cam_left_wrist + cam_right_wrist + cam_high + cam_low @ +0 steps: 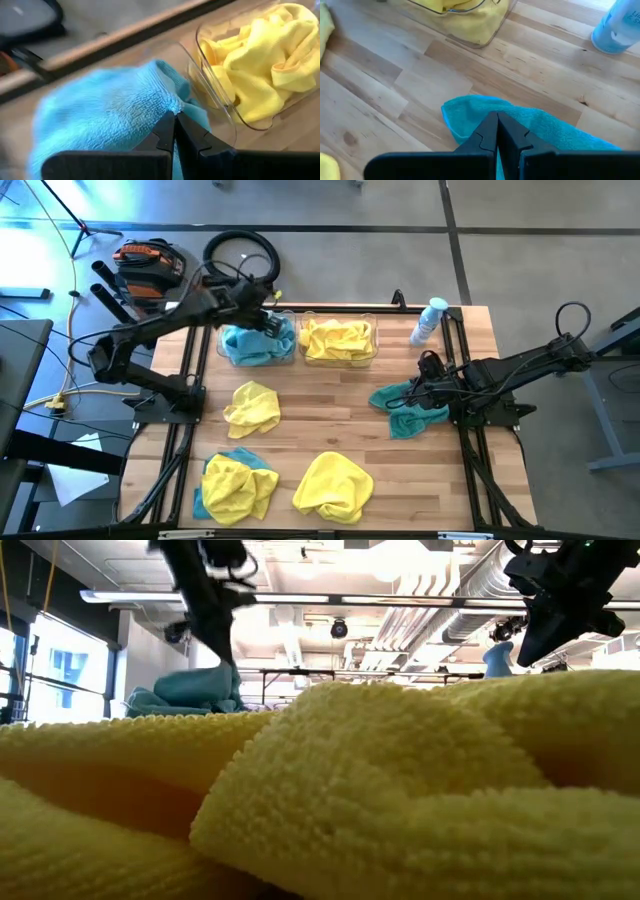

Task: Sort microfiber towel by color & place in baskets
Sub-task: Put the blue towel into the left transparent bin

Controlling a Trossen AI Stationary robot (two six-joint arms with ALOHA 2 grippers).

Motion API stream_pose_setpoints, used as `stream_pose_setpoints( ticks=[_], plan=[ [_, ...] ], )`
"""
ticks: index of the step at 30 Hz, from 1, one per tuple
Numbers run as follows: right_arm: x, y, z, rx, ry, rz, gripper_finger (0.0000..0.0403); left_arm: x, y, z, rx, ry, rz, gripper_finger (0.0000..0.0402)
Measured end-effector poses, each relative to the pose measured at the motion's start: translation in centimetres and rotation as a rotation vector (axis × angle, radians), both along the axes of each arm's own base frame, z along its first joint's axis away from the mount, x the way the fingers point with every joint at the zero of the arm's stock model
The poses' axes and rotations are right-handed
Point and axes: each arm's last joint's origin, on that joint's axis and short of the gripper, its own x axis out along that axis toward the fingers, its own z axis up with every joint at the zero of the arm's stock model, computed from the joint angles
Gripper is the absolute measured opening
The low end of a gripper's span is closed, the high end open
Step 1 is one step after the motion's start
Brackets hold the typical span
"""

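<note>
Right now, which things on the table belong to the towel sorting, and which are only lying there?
For the job:
- clear basket, blue towels inside
- clear basket, yellow towels inside
- teal towel under the right gripper
- loose yellow towels
- yellow-on-blue pile
- left gripper, over the basket with blue towels

Only lying there:
- spray bottle

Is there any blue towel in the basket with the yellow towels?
No, in the high view the right-hand basket holds only yellow towels; the blue towel fills the left basket.

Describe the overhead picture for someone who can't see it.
On a wooden table, the left gripper holds a blue microfiber towel over one clear plastic bin; the neighbouring bin holds yellow towels. The right gripper hovers above a teal towel.
</note>
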Motion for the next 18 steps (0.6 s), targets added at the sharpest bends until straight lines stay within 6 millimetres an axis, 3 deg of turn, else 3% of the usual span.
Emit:
stream_pose_setpoints(
  ticks=[3,11,18],
  plan=[
    [0.0,0.0,0.0,0.015,-0.015,-0.028,0.0,0.0,0.8,-2.9,-0.026,-0.062,0.061,0.0],
    [0.1,0.0,0.0,0.023,-0.032,-0.038,0.0,-0.4,1.6,-9.3,-0.117,-0.02,0.184,0.0],
    [0.1,0.0,0.1,0.029,-0.062,-0.093,0.0,0.5,2.2,-13.0,-0.179,0.018,0.222,0.0004]
  ],
)
